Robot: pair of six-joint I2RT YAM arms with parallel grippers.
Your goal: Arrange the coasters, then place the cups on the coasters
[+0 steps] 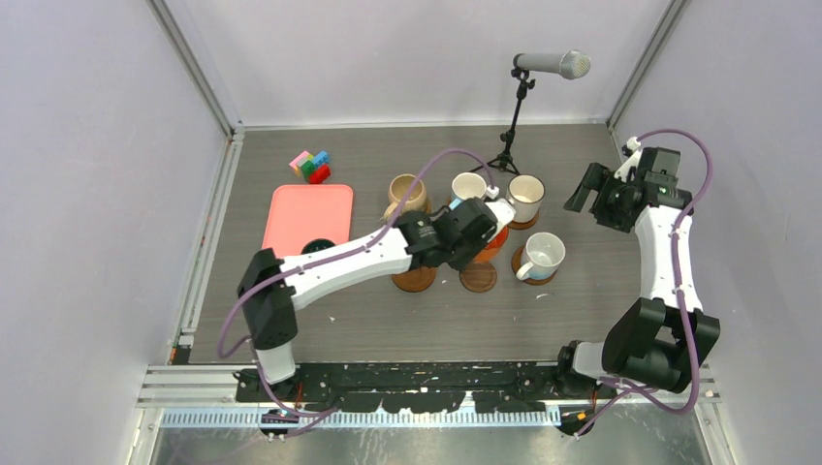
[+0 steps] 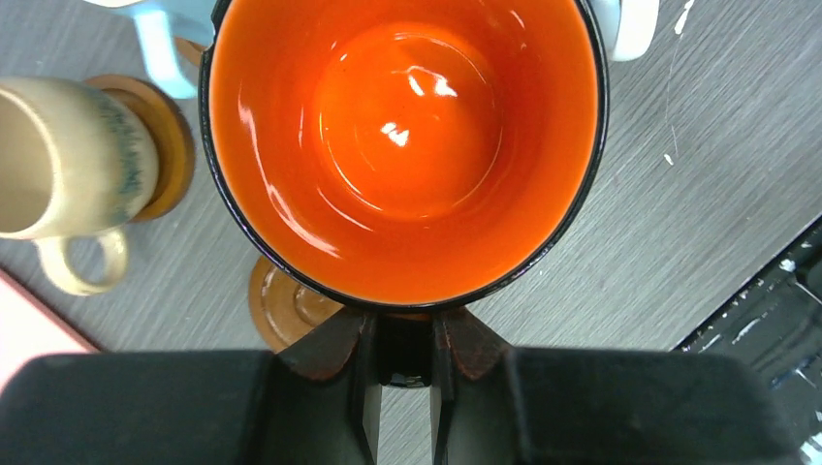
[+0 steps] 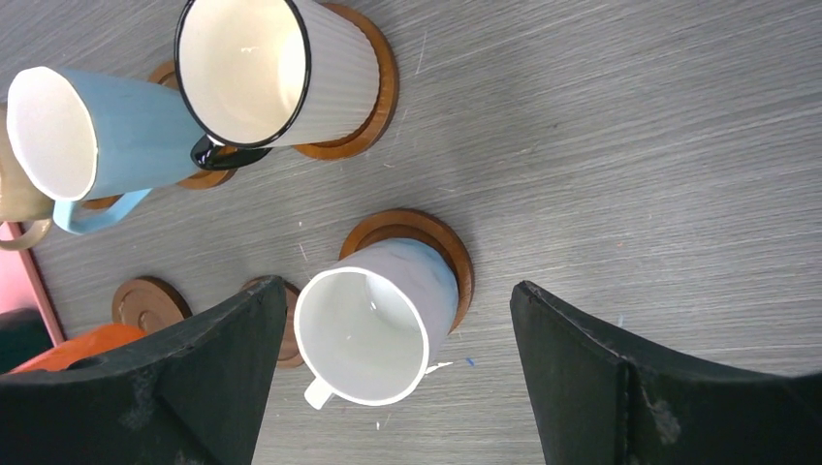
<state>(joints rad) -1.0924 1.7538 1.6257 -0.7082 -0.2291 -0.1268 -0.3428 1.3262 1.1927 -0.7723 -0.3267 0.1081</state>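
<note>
Front row: I've got two coasters with nothing on them, the left bare coaster point(image 1: 414, 280) and the right bare coaster point(image 1: 478, 278), side by side.
White cup: the white cup point(image 1: 541, 255) sits on its own coaster point(image 3: 412, 228), to the right of those two.
Left gripper: my left gripper point(image 2: 404, 344) is pinched tight on the near side of the orange cup point(image 2: 407, 145).
Orange cup: upright, just behind the right bare coaster; it's held up off the table.
Right gripper: my right gripper point(image 1: 584, 191) hangs out to the right with its jaws spread wide, holding nothing.
Back row: beige cup point(image 1: 407, 192), blue cup point(image 1: 468, 185) and cream cup point(image 1: 525, 197), each on a coaster.
Tray: a pink tray point(image 1: 310, 208) lies on the left, with a dark cup point(image 1: 312, 248) at its near edge, half hidden.
Far side: toy blocks point(image 1: 310, 166) and a microphone point(image 1: 553, 64) on its stand.
</note>
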